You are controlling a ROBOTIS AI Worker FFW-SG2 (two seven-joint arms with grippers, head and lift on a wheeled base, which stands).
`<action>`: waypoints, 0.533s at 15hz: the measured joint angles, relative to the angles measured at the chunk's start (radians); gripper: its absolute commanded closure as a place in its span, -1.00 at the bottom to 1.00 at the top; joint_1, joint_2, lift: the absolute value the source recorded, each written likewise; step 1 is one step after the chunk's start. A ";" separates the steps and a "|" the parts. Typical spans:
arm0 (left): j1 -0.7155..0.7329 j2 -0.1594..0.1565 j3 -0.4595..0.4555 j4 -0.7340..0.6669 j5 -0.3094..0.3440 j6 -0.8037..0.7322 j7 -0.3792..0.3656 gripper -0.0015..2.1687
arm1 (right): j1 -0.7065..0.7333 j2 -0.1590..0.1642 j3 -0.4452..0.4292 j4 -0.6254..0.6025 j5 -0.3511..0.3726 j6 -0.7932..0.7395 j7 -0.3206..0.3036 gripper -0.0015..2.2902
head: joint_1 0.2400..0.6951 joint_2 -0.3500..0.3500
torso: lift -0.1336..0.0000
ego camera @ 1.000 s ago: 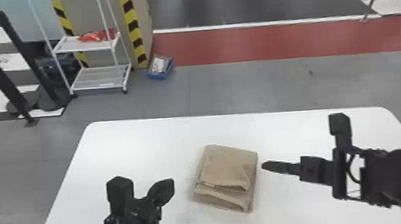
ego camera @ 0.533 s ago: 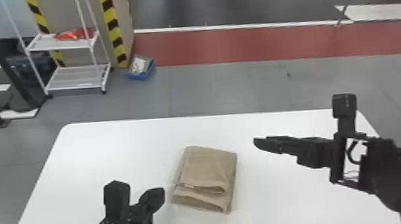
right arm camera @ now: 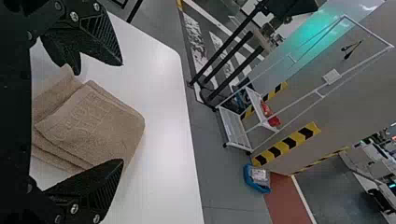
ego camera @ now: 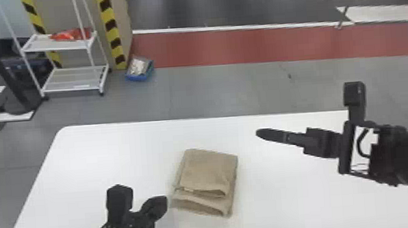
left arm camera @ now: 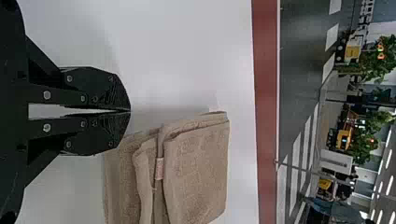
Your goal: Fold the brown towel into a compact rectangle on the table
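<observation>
Well, head view first: R grip (ego camera: 262,133) is rising & pulling off from the towel (ego camera: 209,176), approx. toward the table's (ego camera: 92,140) far R side. Table, towel & floor stuff are all sliding L in view, so the viewpoint itself is prob. shifting. L grip (ego camera: 159,205) is sitting just beside the towel's near L corner. Towel is lying mid-table, folded into a small stack w/ no visible change in its folds; the top layer is stopping short of the near edge, so the lower layers are peeking out.

L wrist view: jaws are pressing together at the tips w/ no cloth between; towel is lying just beyond, layers stacked.

R wrist view: jaws are standing wide apart, pinching nothing, towel lying on the table past them.

Task-wise, folding is prob. wrapping up, the R arm backing out; max. a quick edge tidy is remaining, imo.
</observation>
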 measured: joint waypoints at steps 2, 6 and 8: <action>0.006 0.001 0.002 -0.003 0.017 -0.001 -0.007 -0.02 | -0.026 0.003 0.011 0.033 -0.001 -0.006 -0.002 -0.85 | 1.00 -0.17 | 1.00; 0.024 -0.006 -0.006 -0.010 0.040 -0.010 -0.012 -0.02 | -0.079 0.010 0.043 0.117 -0.003 -0.041 -0.004 -0.85 | 1.00 -0.16 | 1.00; 0.030 -0.013 -0.028 -0.012 0.043 -0.025 0.006 -0.02 | -0.088 0.013 0.052 0.142 -0.004 -0.068 -0.005 -0.85 | 1.00 -0.19 | 1.00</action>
